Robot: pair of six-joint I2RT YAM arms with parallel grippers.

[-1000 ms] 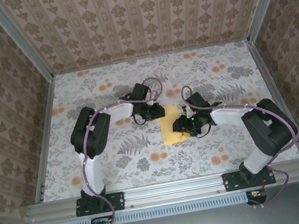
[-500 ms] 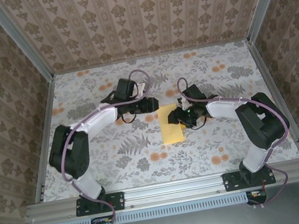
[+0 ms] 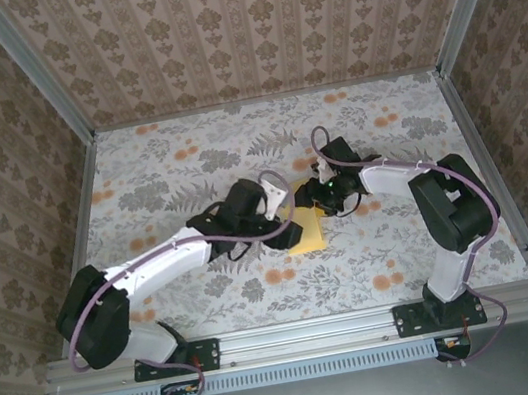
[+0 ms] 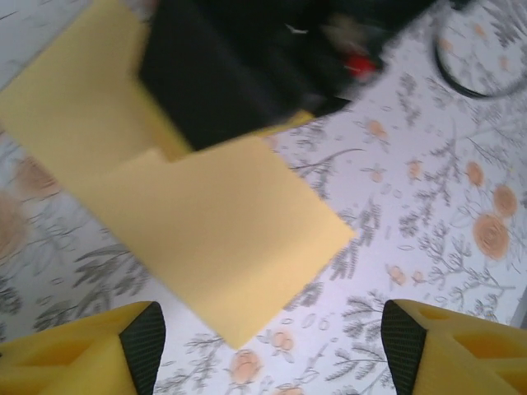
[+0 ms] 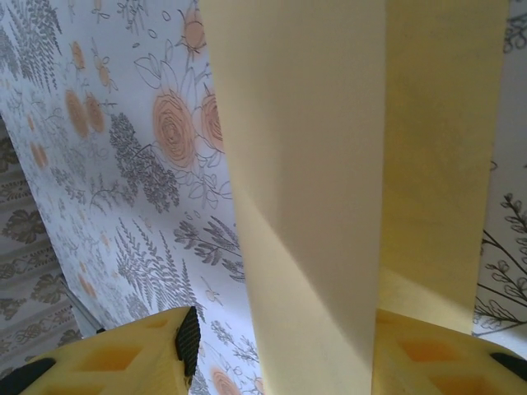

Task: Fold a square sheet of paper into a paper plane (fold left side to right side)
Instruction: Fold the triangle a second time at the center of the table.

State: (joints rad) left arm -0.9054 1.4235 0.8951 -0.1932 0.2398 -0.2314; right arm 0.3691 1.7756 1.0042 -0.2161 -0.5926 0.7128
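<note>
Yellow sheet of paper [image 3: 307, 237] lies folded about mid-worktop [image 3: 402, 235]. Left gripper [image 4: 273, 341] sits at its 9 o'clock, jaws spread wide, gripping nothing. Right gripper [image 5: 284, 346] is at 1 o'clock, jaws apart too, with paper running between them.

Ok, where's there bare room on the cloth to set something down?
Free: the cloth along the back wall, and the near patch between yellow paper and right arm's base. Crowded: the middle, where left claw and right claw sit at the paper.
</note>
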